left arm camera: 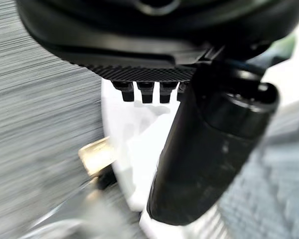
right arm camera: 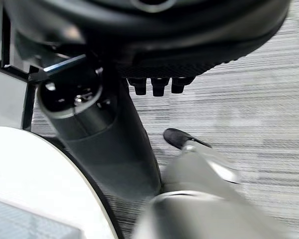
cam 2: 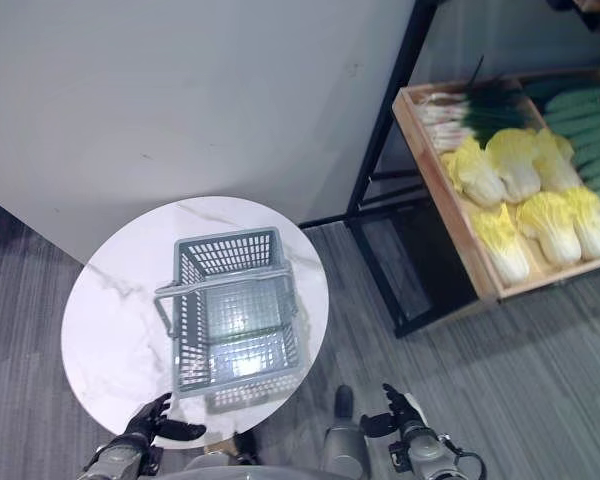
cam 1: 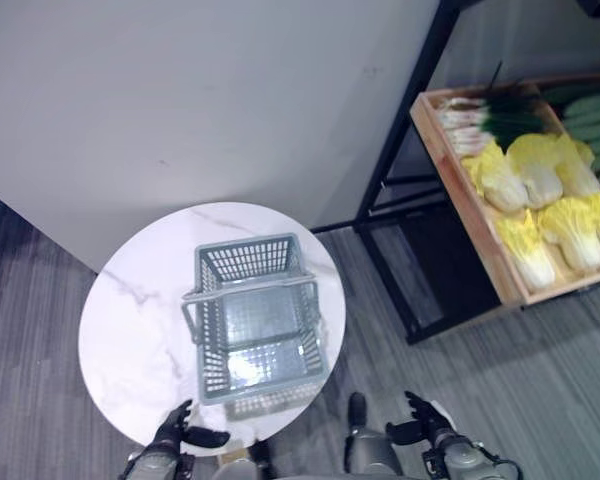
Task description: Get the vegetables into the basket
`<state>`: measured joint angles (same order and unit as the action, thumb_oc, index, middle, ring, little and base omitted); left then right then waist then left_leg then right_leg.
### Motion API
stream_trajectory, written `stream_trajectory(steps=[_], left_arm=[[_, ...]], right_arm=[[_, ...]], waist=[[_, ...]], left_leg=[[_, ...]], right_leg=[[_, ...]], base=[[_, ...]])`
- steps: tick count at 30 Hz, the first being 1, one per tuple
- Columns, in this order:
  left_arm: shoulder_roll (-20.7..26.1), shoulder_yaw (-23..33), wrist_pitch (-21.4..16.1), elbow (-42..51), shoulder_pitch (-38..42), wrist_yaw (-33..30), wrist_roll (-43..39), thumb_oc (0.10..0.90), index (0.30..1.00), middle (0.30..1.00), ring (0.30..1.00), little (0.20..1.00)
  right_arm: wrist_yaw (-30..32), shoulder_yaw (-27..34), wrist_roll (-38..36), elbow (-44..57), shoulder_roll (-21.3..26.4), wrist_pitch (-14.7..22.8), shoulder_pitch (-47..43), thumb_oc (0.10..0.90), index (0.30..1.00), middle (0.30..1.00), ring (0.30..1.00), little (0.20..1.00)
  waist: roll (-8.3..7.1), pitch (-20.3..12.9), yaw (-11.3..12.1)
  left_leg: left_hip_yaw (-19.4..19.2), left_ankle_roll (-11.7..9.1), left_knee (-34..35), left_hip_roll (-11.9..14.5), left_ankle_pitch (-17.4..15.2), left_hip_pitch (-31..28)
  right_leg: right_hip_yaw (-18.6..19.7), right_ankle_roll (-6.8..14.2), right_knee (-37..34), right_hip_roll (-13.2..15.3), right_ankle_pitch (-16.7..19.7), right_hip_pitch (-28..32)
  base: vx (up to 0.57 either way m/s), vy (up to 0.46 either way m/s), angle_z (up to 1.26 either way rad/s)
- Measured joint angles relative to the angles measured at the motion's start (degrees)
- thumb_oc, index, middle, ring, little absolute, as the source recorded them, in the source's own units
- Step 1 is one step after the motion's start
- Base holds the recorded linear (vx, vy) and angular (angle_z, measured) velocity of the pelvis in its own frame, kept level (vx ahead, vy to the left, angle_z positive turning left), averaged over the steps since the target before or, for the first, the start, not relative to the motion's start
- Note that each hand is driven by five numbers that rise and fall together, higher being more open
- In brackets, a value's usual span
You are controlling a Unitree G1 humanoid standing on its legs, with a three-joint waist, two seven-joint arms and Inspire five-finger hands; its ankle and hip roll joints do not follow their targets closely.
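1. Grey plank floor surrounds your round marble table (cam 1: 130, 330); the empty grey mesh basket (cam 1: 255, 320) stands on it, handle across. Yellow-leaved cabbages (cam 1: 540, 200) lie in the wooden crate (cam 1: 460, 190), well apart.
2. Left wrist view: your left hand (left arm camera: 209, 149) is relaxed, holding nothing.
3. Right wrist view: your right hand (right arm camera: 109, 144) likewise, over floor.

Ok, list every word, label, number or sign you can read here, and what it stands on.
None can be read.
Basket: plain grey mesh, no label.
Marble table: veining, no print.
Wooden crate of cabbages: no tag or writing visible.
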<state>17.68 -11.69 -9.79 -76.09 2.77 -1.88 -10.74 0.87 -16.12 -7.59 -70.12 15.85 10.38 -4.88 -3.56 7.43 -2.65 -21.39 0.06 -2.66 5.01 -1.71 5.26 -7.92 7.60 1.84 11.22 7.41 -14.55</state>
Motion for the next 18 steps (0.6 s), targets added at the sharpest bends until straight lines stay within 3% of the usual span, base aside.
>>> stream_trajectory(steps=[2,4,7,18], left_arm=[[-1.81,1.79,0.33,0.06,-1.31,0.04,-0.07,0.900,1.000,1.000,1.000,1.000],[-4.82,1.27,0.61,1.44,-1.09,0.58,-0.04,0.900,1.000,1.000,1.000,1.000],[-6.43,-0.06,0.54,1.98,0.31,1.50,0.02,0.900,1.000,1.000,1.000,1.000],[-6.27,0.12,0.90,-0.49,-1.49,1.46,0.05,0.900,1.000,1.000,1.000,1.000]], right_arm=[[-0.48,0.01,0.03,-0.43,0.91,-1.00,0.93,0.900,1.000,1.000,1.000,1.000],[-0.39,0.11,0.02,-0.86,5.36,-1.18,1.49,0.900,1.000,1.000,1.000,1.000],[-0.34,0.10,0.37,-2.57,6.89,-1.19,3.17,0.900,1.000,1.000,1.000,1.000],[-0.73,0.59,0.50,-4.70,6.25,-1.45,7.43,0.900,1.000,1.000,1.000,1.000]], waist=[[2.46,-0.58,0.63],[6.44,-2.33,0.28],[8.04,-3.44,-0.79],[7.94,-3.42,-1.35]], left_leg=[[0.47,-1.90,0.96,3.85,1.56,-1.48],[0.43,-4.15,1.22,6.04,4.67,-1.72],[0.85,-4.93,3.62,7.25,5.72,-2.38],[0.46,-3.80,6.53,5.28,4.08,-4.50]], right_leg=[[-2.18,-3.02,-6.37,-4.45,2.37,4.68],[-3.18,-4.38,-6.83,-6.89,1.62,5.81],[-4.82,-4.62,-6.83,-8.48,0.18,6.56],[-4.58,-3.62,-6.85,-6.61,1.05,7.34]], base=[[0.01,-0.238,0.00],[-0.02,-0.134,0.05],[-0.01,-0.085,0.25],[0.00,-0.007,0.03]])
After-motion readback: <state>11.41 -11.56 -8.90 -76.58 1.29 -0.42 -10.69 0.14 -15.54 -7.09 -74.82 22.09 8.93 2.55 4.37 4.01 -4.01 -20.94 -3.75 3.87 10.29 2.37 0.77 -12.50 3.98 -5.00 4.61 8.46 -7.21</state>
